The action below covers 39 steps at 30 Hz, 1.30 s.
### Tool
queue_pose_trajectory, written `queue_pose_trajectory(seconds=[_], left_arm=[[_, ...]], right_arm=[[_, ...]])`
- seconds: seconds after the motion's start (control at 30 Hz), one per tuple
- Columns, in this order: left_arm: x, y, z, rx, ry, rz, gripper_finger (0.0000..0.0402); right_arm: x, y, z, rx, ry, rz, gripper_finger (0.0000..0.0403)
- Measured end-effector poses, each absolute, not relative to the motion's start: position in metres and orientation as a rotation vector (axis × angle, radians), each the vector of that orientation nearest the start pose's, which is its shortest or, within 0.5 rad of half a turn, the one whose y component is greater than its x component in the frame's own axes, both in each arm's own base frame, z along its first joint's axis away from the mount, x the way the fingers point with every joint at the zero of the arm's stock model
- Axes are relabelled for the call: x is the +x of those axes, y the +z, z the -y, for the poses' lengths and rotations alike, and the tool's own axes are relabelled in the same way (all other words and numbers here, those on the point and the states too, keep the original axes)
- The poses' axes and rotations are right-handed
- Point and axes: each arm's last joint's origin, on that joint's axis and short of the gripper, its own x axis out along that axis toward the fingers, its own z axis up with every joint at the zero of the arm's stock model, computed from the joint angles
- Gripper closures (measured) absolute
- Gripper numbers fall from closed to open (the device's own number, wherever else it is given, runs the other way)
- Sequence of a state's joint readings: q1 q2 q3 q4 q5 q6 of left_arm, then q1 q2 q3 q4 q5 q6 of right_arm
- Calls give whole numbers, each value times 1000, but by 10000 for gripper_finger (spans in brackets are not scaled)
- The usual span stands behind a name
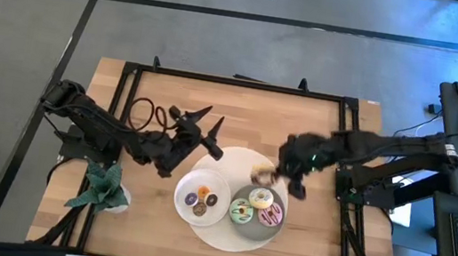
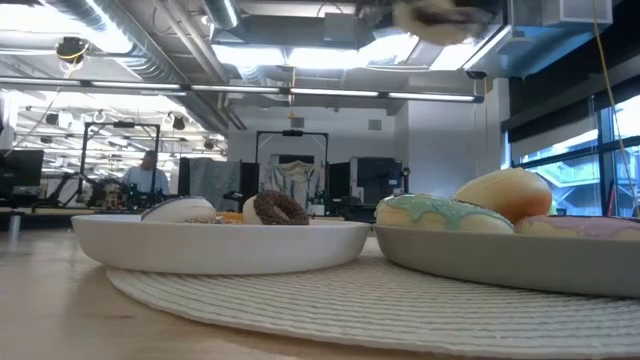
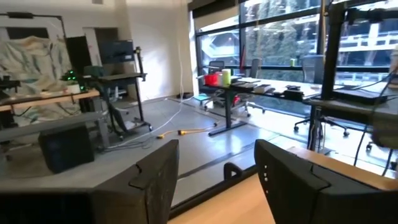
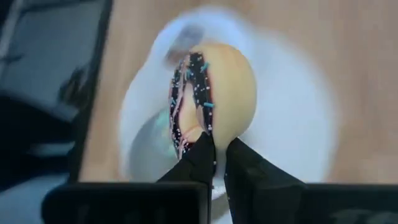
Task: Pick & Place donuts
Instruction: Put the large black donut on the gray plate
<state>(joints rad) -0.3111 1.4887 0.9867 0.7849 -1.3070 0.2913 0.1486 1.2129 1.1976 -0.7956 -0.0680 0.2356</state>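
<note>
High view: the right gripper [image 1: 276,176] sits right of centre, above the round woven mat [image 1: 213,230], pinching the sprinkled chocolate donut [image 1: 264,173] just above the grey plate [image 1: 245,226]. That plate, at lower centre, holds a green-iced donut [image 1: 241,209], a white-iced donut [image 1: 261,197] and a pink-iced donut [image 1: 270,214]. Just left of it, the white plate [image 1: 189,185] carries four mini donuts [image 1: 201,200]. The left gripper [image 1: 208,122] waits left of centre, fingers spread, holding nothing. A small leafy plant [image 1: 101,185] stands at lower left.

Low view: the white plate fills the left half with a brown mini donut [image 2: 278,208] on it; the grey plate is at right with the green-iced donut in front. The held donut blurs at the top edge.

Left wrist view: its two dark fingers [image 3: 155,180] stand well apart at the bottom, with only the room beyond.

Right wrist view: the fingers [image 4: 202,155] close on the donut's edge at centre, so it stands on its rim above the pale mat.

The donut looks light and stiff, probably smooth plastic, so it may slip or swivel in an edge pinch. Gripping across the ring wall, one finger through the hole, seems surest.
</note>
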Motion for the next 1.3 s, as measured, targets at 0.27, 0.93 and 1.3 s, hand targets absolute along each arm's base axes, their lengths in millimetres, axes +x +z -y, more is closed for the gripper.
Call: queue_pose_trajectory(seconds=[0.27,0.93,1.3], left_arm=[[309,322,66,2,990,92,196],[314,296,82,25,752,-39,195],[314,291,91,-14,614,-65,199]], right_arm=[[234,284,-69,379,158,-932,374],[237,223,-153,603,-59,-1014,378],[250,184,-168,576,-140,-1098,371]])
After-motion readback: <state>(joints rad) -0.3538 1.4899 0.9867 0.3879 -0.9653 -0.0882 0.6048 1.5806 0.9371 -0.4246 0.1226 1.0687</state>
